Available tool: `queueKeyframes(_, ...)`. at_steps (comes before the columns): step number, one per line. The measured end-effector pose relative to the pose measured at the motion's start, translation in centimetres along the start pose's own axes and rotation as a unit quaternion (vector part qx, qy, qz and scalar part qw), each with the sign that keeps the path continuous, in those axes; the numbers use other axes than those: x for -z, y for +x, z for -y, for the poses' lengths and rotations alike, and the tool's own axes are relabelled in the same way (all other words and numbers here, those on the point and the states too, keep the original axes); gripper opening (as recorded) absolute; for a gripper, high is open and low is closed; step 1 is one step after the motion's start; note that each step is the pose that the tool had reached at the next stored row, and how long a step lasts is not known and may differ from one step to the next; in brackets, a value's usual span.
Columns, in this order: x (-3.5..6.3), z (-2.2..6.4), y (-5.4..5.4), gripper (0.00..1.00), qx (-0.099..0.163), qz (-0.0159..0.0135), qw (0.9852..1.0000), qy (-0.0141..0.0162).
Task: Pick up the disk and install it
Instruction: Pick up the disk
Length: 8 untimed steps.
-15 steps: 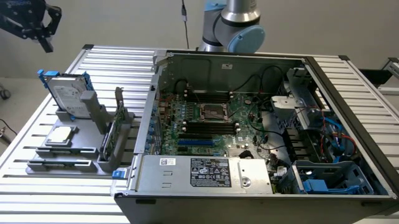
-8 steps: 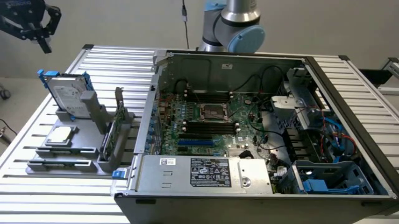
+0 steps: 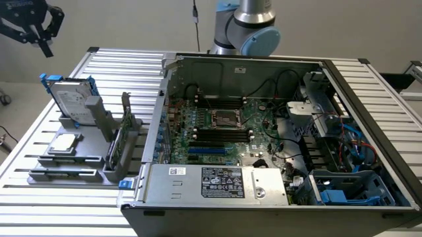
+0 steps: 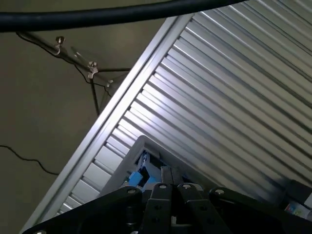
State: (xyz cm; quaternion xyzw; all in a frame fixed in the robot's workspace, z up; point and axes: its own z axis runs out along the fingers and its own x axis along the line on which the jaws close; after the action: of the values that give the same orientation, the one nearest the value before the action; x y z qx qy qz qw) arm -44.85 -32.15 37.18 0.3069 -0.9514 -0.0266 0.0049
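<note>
- Exterior view: the gripper hangs high in the air at the exterior view's far left, above the corner of the slatted metal table. Its claw is shut and holds nothing.
- Exterior view: the disk stands nearly upright in a grey holder on the table, well below the gripper and apart from it. Its pale label faces outward, with blue rails along both side edges.
- Exterior view: lower on the same holder lies a small square silver chip. A thin green card stands on edge between the holder and the case.
- Exterior view: the open computer case lies just to the exterior view's right of the holder, with its motherboard exposed. The arm rises behind the case.
- Wrist view: the gripper's black body lies across the near edge, over the table's slats and edge rail, with bare floor beyond.
- Wrist view: a bit of bright blue plastic sits against a grey frame just past the gripper's body; I cannot tell whether it belongs to the disk.
- Wrist view: a black cable crosses in front of the scene.
</note>
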Motion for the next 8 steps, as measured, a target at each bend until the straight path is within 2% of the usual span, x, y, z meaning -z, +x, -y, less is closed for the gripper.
queueKeyframes(4, 0.0, 0.0, 0.0, 0.11, 0.035, -0.0038, 0.9994, 0.0018)
queueKeyframes(8, 0.0, 0.0, 0.0, 0.11, 0.072, -0.0073, 0.9974, 0.0036)
